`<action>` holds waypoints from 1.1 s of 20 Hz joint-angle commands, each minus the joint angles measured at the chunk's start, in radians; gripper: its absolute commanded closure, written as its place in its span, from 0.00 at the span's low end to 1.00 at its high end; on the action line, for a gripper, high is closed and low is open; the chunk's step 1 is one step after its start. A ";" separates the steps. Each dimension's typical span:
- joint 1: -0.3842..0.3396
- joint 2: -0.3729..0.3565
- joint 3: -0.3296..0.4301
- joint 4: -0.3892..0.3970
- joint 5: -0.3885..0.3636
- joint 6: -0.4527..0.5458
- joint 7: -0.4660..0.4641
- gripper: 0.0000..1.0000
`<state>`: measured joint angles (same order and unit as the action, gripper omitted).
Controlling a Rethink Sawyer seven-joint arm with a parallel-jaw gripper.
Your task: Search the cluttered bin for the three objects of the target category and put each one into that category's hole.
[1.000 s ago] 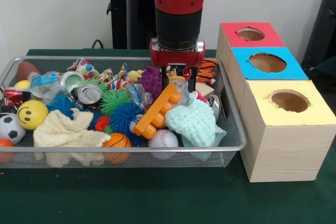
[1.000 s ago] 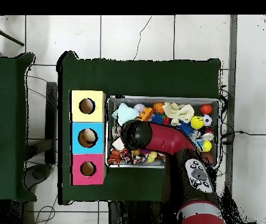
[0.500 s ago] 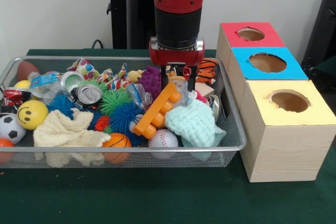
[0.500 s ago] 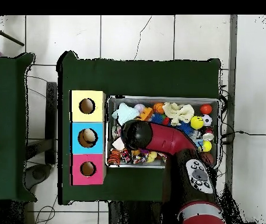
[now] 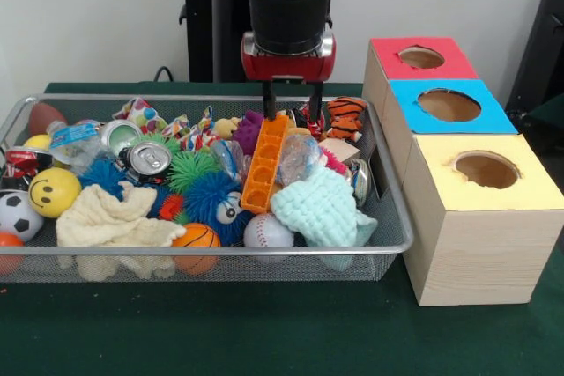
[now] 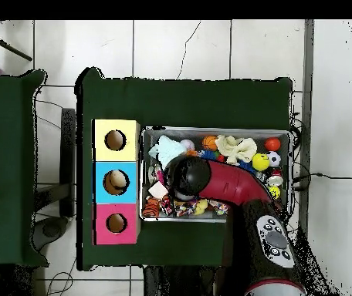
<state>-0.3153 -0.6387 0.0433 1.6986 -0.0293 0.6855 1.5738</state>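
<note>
My hand [image 5: 289, 114] is open above the orange plastic toy brick [image 5: 263, 165], lying in the wire mesh bin [image 5: 264, 253] (none visibly delivered yet).

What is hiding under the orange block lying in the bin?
Under the orange block lying in the bin show a blue fuzzy toy with eyes and a baseball. Anything deeper in the bin is covered.

Orange block [image 5: 265, 163], mint cloth [image 5: 322, 209], tiger-striped toy [image 5: 345, 114], yellow smiley ball [image 5: 54, 192]
</note>
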 commanded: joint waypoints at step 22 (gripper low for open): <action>0.015 0.023 0.082 0.019 0.024 -0.065 0.135 0.00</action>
<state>-0.3149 -0.6430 0.0433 1.6963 -0.0293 0.6855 1.5738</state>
